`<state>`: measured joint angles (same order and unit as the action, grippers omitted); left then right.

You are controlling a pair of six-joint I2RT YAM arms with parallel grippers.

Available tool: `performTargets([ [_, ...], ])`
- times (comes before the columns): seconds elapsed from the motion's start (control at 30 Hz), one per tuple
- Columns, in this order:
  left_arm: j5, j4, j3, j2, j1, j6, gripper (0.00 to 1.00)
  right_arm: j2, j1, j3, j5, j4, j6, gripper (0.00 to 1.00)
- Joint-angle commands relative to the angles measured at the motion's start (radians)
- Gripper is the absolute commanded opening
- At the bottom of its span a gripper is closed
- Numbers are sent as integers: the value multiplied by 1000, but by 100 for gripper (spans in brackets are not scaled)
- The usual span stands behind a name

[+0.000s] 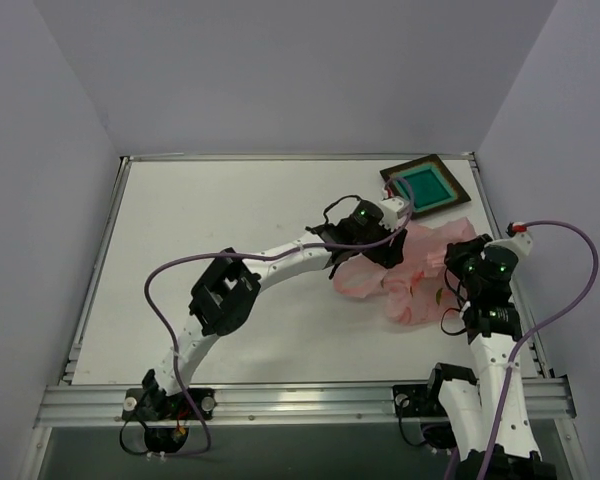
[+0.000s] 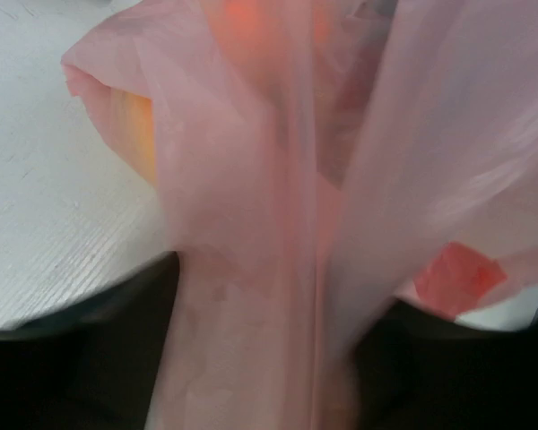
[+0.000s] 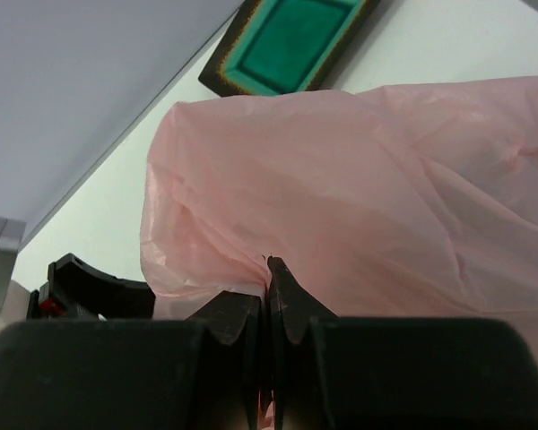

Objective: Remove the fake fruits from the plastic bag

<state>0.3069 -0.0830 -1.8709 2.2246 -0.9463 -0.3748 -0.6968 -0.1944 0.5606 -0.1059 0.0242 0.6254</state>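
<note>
The pink plastic bag (image 1: 412, 278) lies crumpled at the right of the table, between my two grippers. My left gripper (image 1: 378, 247) is at its left top; in the left wrist view (image 2: 267, 358) a taut bunch of film (image 2: 251, 269) runs between the dark fingers (image 2: 81, 358) and hides their tips. My right gripper (image 1: 452, 272) is shut on a pinch of the bag (image 3: 341, 179) in the right wrist view (image 3: 271, 269). The fake fruits show only as orange, yellow-orange and red patches through the film.
A dark square tray with a teal centre (image 1: 427, 187) sits at the far right corner, just behind the bag, and also shows in the right wrist view (image 3: 291, 40). The table's right rail (image 1: 495, 215) runs close to the right arm. Grey walls surround the table.
</note>
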Motion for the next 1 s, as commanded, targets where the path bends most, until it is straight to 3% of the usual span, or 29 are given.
performTargets([
  [0.0,23,44,-58,-51,12,11,31,19,10,-28,-5,-6,-18,0],
  [0.03,-1,64,-31,-65,12,-13,12,17,10,-33,5,-6,-24,0],
  [0.07,-18,133,1,-109,14,-24,3,7,12,-44,18,-6,-27,0],
  [0.33,-170,338,501,-431,-6,-136,2,-141,9,-45,122,92,-19,0],
  [0.43,-198,361,590,-511,-23,-176,2,-240,-22,-13,228,105,-41,0],
  [0.63,-181,350,544,-462,-35,-185,2,-381,-125,-1,201,200,39,7],
  [0.7,-170,341,498,-424,-36,-176,2,-389,-148,21,247,198,51,16],
  [0.73,-167,335,478,-408,-35,-173,2,-373,-172,33,236,198,60,38],
  [0.83,-158,328,421,-344,-34,-165,2,-304,-175,59,140,188,60,80],
  [0.97,-157,338,383,-306,-31,-165,2,-175,-140,137,26,36,5,99],
])
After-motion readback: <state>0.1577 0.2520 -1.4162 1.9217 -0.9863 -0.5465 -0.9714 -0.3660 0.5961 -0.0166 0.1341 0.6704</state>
